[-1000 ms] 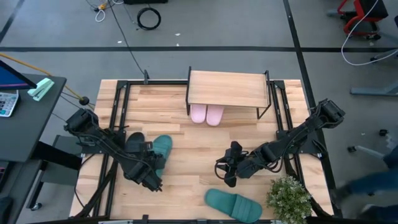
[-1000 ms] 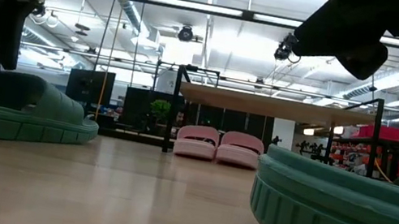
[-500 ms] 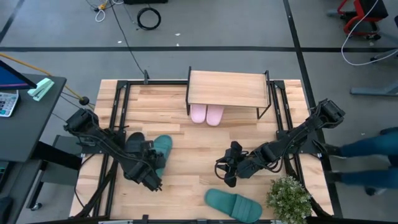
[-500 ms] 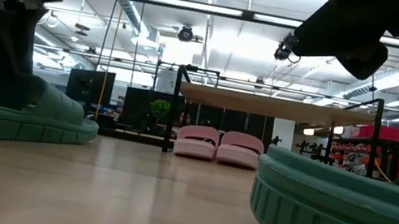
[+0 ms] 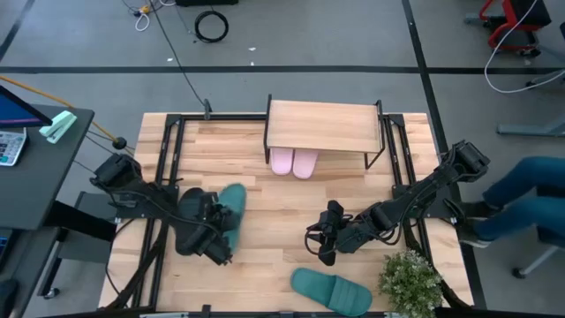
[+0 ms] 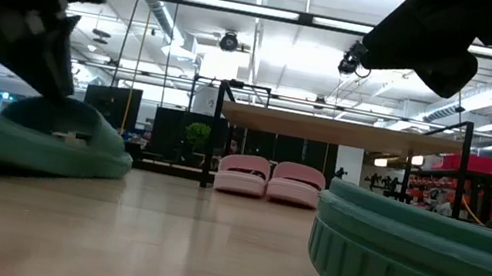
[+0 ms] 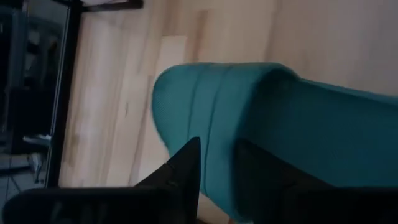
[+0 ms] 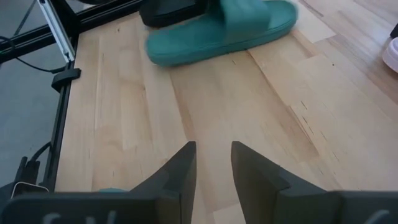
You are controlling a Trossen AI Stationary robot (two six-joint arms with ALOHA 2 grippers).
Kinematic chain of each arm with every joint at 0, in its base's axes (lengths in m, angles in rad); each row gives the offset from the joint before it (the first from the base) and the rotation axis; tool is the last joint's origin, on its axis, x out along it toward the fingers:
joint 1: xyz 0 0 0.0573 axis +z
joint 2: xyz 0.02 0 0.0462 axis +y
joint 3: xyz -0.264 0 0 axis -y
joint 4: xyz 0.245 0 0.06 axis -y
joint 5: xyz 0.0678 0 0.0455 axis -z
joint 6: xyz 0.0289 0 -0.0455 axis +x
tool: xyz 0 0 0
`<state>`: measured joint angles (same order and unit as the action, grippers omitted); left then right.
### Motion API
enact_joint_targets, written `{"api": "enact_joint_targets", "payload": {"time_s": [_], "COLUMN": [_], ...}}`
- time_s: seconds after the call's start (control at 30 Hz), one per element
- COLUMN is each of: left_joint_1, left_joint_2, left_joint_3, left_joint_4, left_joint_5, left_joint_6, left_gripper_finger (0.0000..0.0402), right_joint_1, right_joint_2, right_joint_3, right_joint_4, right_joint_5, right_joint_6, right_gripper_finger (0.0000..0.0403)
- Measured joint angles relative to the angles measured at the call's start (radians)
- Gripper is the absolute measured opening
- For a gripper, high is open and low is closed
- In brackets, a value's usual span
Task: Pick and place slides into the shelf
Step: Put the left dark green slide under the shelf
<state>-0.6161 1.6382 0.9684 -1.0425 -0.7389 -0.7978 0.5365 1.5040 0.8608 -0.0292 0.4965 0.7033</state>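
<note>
My left gripper (image 5: 214,228) is closing on a teal slide (image 5: 232,205) at the table's left middle. The slide also shows in the left wrist view (image 7: 280,118), the low view (image 6: 23,134) and the right wrist view (image 8: 224,28). My right gripper (image 5: 320,241) hovers narrowly open and empty over bare wood at mid-table (image 8: 213,165). A second teal slide (image 5: 331,289) lies flat near the front edge. Two pink slides (image 5: 294,162) stand side by side on the table under the shelf (image 5: 325,126). I cannot tell the black slides apart from the dark arms. My left gripper has teal rubber (image 7: 217,155) between its two fingers, at the slide's near-left side. Strap or side wall, I cannot tell. The fingers come from above, slanting from the table's left. The slide is tilted, its left end raised and its other end (image 6: 115,161) low at the table.
A potted plant (image 5: 410,281) stands at the front right corner. The second teal slide looms close to the low camera (image 6: 426,271). Black frame rails (image 5: 163,177) run along both table sides. A person's legs (image 5: 530,194) show right of the table.
My left gripper has moved across at the teal slide and tipped it up. The slide's left end has risen off the table. The slide has shifted a little toward the far edge and the right. The person at the right has moved closer.
</note>
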Motion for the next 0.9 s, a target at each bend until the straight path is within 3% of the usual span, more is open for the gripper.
{"api": "enact_joint_targets", "payload": {"time_s": [0.1, 0.27, 0.47, 0.7, 0.9], "left_joint_1": [0.046, 0.124, 0.171, 0.142, 0.111], "left_joint_2": [0.000, 0.000, 0.000, 0.000, 0.002], "left_joint_3": [-0.012, -0.091, -0.175, -0.004, 0.198], "left_joint_4": [0.011, 0.077, 0.161, 0.184, 0.264], "left_joint_5": [-0.002, -0.011, -0.043, -0.045, -0.066], "left_joint_6": [-0.001, -0.001, -0.002, 0.108, 0.346], "left_gripper_finger": [0.0086, 0.0014, 0.0006, 0.0004, 0.0003], "right_joint_1": [0.000, 0.000, 0.000, 0.000, 0.029], "right_joint_2": [0.000, 0.000, 0.000, 0.000, -0.044], "right_joint_3": [0.000, 0.000, 0.000, 0.000, 0.000], "right_joint_4": [0.000, 0.000, 0.000, 0.000, -0.006], "right_joint_5": [0.000, 0.000, 0.000, 0.000, -0.005], "right_joint_6": [0.000, 0.000, -0.009, -0.019, 0.048], "right_gripper_finger": [0.0107, 0.0108, 0.0107, 0.0107, 0.0101]}}
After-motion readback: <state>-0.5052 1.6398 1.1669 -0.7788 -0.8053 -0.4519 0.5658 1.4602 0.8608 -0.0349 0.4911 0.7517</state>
